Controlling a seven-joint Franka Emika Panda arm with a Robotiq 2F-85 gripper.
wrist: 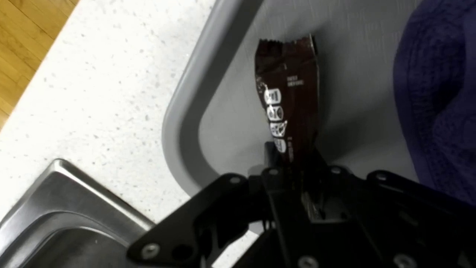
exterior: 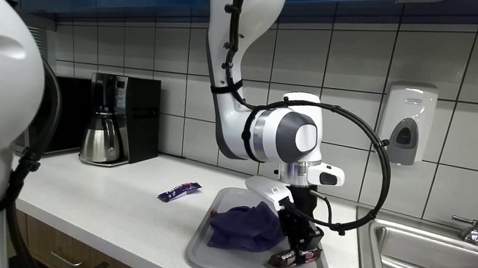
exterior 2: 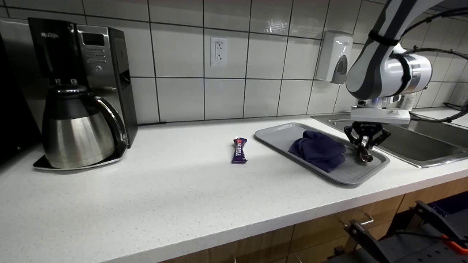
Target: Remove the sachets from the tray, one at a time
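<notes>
Purple sachet (exterior 2: 239, 150) is set on the tabletop (exterior 2: 146, 193); brown sachet (wrist: 292, 98), pinched by the pincer (exterior 2: 363, 143), is not yet cleared from the tray (exterior 2: 281, 137).

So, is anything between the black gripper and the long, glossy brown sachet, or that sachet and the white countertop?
The gripper grips the brown sachet, unobstructed. The rectangular grey tray's low rim surrounds it; crumpled purple cloth lies toward the glossy purple sachet.

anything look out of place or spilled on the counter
The purple cloth looks odd: bunched up rather than flat on the tray, where a small reddish thing shows at its edge, too little to identify. No spill visible.
</notes>
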